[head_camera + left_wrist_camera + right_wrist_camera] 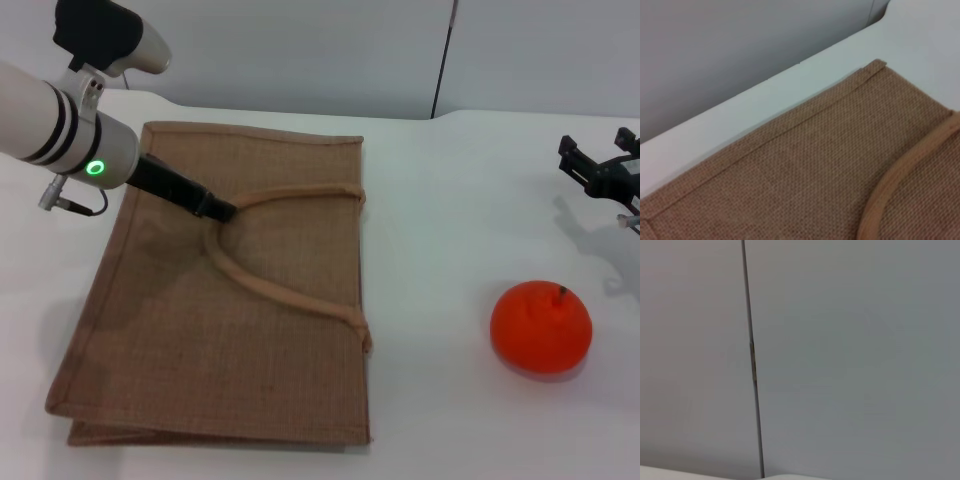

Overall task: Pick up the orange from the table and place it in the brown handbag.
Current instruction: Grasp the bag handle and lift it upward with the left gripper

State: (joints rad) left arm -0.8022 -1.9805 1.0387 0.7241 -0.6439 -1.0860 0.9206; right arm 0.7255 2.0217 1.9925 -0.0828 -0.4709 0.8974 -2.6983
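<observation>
- The orange [541, 327] sits on the table [440, 200], well apart from the brown handbag [200, 330], off its handle side.
- The brown handbag lies flat, so it reads as the opening step; next, the handle [270, 285] must be lifted.
- The left gripper [222, 211] tip is at the top of that handle; whether it has hold of it I cannot tell.
- The right gripper [600, 175] hovers beyond the orange, farther from the handbag, prongs apart and empty.

On the surface [440, 200], the orange [541, 327] lies well right of the flat-lying bag [220, 300], the left hand [218, 211] over the bag.
</observation>
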